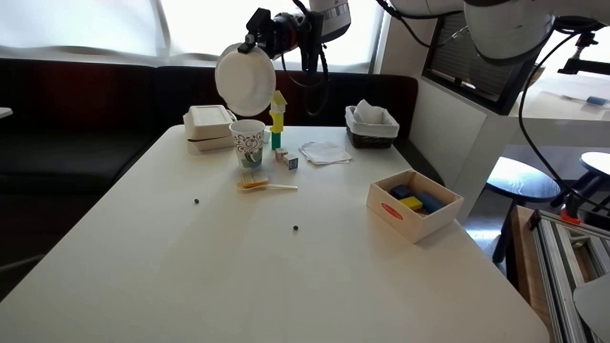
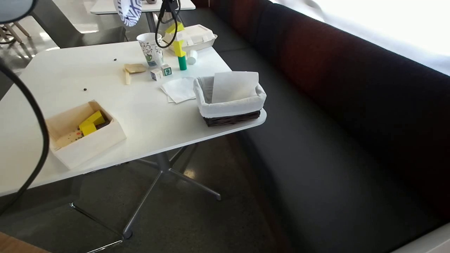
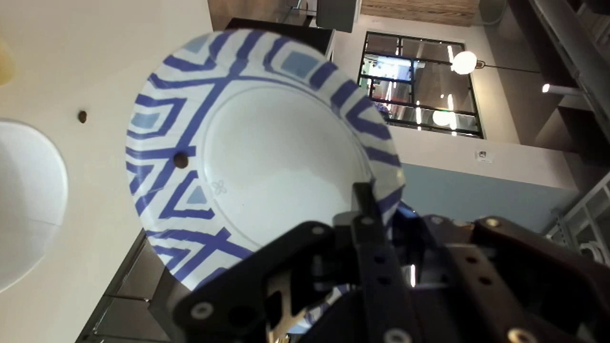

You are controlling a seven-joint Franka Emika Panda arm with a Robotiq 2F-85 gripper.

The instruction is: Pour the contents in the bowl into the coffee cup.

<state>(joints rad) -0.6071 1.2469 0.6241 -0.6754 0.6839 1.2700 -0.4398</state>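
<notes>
Pincer (image 1: 247, 45) is pinching the rim of the bowl (image 3: 286, 152), which is held up, tipped nearly on edge, above the coffee cup (image 1: 249, 143); lip-to-cup alignment can't be confirmed. Pour is judged under way, not done. In wrist view, a dark bit of the contents (image 3: 181, 160) is seen against the bowl's patterned rim; resting or falling, can't be told. Cup is stood upright; no bits are seen in the visible part of its inside. In both exterior views, two stray bits (image 1: 295, 227) are shown on the table (image 1: 238, 286), apart from the cup; spillage suspected. Left: last bit to be poured, bowl to be righted.
</notes>
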